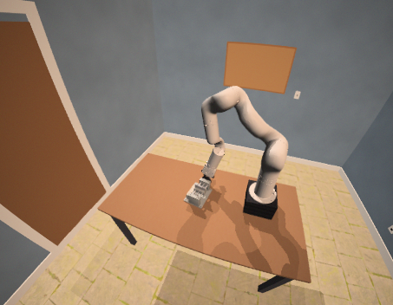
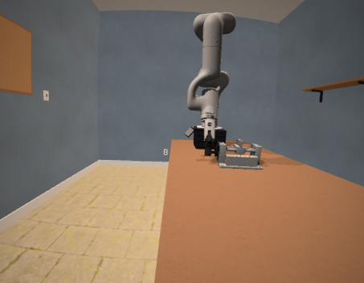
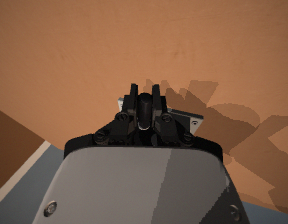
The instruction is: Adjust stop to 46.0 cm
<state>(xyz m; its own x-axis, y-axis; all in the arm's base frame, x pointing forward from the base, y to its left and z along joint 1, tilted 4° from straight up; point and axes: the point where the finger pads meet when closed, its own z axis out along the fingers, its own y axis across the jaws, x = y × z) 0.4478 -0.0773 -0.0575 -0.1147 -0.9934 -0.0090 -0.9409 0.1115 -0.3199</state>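
Note:
A small grey stop fixture (image 1: 200,191) (image 2: 240,156) with rails and a sliding block stands on the brown table (image 1: 149,191) (image 2: 235,225). Its dark handwheel (image 3: 143,109) (image 2: 215,149) sits at the end nearest the arm. My gripper (image 3: 144,93) (image 1: 205,178) (image 2: 210,145) reaches down to that end and is shut on the handwheel, whose black knob shows between the two fingers in the wrist view. The fixture's plate (image 3: 191,120) peeks out just behind the fingers. The scale reading is too small to tell.
The arm's black base (image 1: 260,204) (image 2: 199,138) stands on the table right behind the fixture. A wall shelf (image 2: 339,85) hangs at the right. The table's edge (image 2: 167,189) drops to a tiled floor on the left.

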